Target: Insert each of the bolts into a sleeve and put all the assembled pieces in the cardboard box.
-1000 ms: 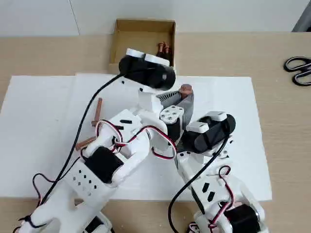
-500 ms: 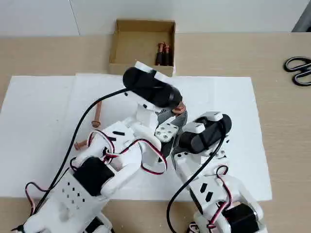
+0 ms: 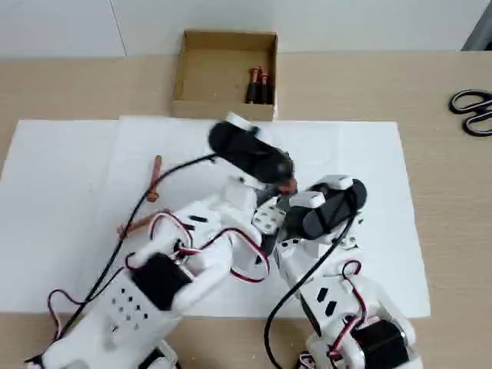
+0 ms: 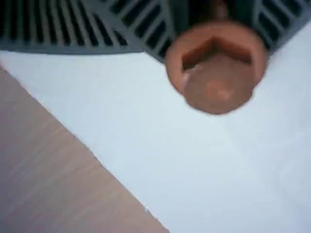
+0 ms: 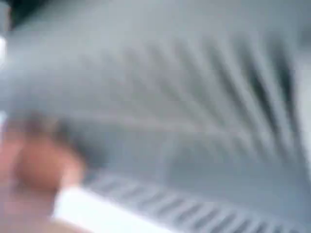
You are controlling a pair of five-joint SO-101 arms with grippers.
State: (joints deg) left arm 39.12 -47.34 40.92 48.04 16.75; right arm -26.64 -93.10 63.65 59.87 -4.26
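A copper bolt (image 4: 216, 73) with a hex head sits between the grey ribbed fingers (image 4: 87, 29) of my left gripper (image 4: 216, 22), which is shut on it just above the white paper. From above, that bolt (image 3: 289, 185) shows as a small copper spot between the two arms, with the left gripper (image 3: 281, 184) under its black motor. The right arm's black motor (image 3: 323, 207) is right beside it. A blurred copper piece (image 5: 39, 162) lies next to a grey ribbed finger (image 5: 184, 111) in the right wrist view. The cardboard box (image 3: 207, 73) holds two assembled pieces (image 3: 258, 84).
A loose copper bolt (image 3: 155, 177) and another copper piece (image 3: 134, 225) lie on the white paper (image 3: 61, 200) to the left of the arms. Scissors (image 3: 473, 108) rest on the wooden table at the far right.
The left arm has swung right and drawn back from the box, bringing the copper bolt down close to the right arm. The right arm has hardly moved.
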